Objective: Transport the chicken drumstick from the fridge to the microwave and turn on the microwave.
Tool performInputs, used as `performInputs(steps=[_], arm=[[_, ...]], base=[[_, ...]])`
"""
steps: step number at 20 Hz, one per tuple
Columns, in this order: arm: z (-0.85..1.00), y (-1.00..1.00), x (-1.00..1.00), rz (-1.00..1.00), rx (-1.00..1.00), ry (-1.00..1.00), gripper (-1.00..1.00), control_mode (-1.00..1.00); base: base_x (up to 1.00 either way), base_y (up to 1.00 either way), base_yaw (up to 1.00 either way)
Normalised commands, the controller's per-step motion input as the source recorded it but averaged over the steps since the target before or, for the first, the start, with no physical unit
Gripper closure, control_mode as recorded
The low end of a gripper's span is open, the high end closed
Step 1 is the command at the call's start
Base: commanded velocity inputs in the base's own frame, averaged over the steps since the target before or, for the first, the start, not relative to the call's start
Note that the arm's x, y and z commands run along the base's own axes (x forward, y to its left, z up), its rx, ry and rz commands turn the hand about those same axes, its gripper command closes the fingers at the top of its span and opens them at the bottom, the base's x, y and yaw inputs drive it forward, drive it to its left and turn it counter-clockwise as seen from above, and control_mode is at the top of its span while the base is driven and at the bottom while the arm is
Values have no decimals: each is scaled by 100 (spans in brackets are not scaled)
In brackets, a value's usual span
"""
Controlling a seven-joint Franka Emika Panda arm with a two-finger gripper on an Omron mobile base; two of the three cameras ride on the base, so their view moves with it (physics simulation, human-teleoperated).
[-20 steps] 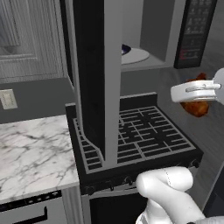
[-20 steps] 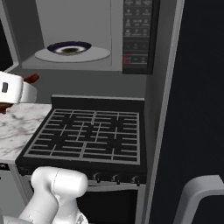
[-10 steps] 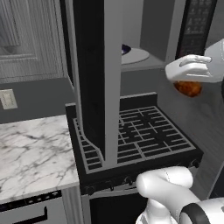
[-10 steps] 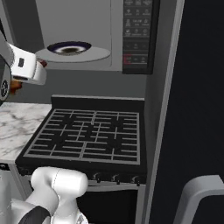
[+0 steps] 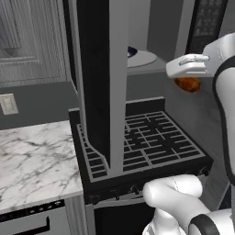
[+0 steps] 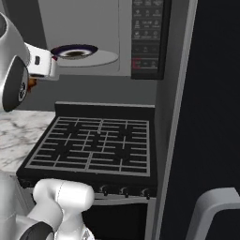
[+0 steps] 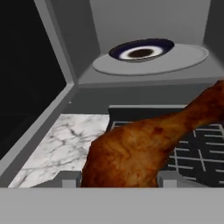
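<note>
**Drumstick in transit, short of the microwave**

Item held: chicken drumstick (image 7: 144, 148), reddish-brown and glossy, pinched between the fingers of the gripper (image 7: 118, 180). In the hand view the thick end sat low centre between the two tips and the thin end ran off to the right edge. In the left base view the meat (image 5: 187, 84) showed as an orange lump under the white hand at the upper right.

Position: gripper (image 5: 186, 75) was raised above the stove (image 5: 142, 142), just in front of the open microwave (image 6: 93, 61) and not yet inside the cavity, as far as could be judged. The microwave's door (image 5: 98, 87) stood swung open at centre frame of the left base view.

Contents of cavity: a pale turntable (image 7: 153, 59) at upper centre of the hand view, carrying a dark-rimmed bowl (image 7: 141, 50).

Adjacent: marble counter (image 5: 34, 160) at lower left; button panel (image 6: 149, 40) at upper centre of the right base view.

Progress: fetching from the fridge judged done. Left to do: place the drumstick inside, release, shut the door, press start.

Change: compared with half a second before, the hand had risen and moved further toward the cavity; a second before it sat lower and closer to the frame edge.
</note>
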Motion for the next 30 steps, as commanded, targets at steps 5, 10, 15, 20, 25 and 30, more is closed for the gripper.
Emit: performInputs(steps=[5, 10, 15, 20, 25, 30], arm=[[10, 2, 44, 2, 0, 0, 100, -100], [20, 11, 47, 0, 0, 15, 100, -100], [12, 8, 50, 0, 0, 14, 100, -100], [0, 2, 55, 0, -1, 0, 100, -100], [1, 11, 51, 0, -1, 0, 100, -100], [-1, 24, 47, 0, -3, 0, 100, -100]], base=[[0, 0, 0], [0, 0, 0], [0, 0, 0], [0, 0, 0], [0, 0, 0], [0, 0, 0]])
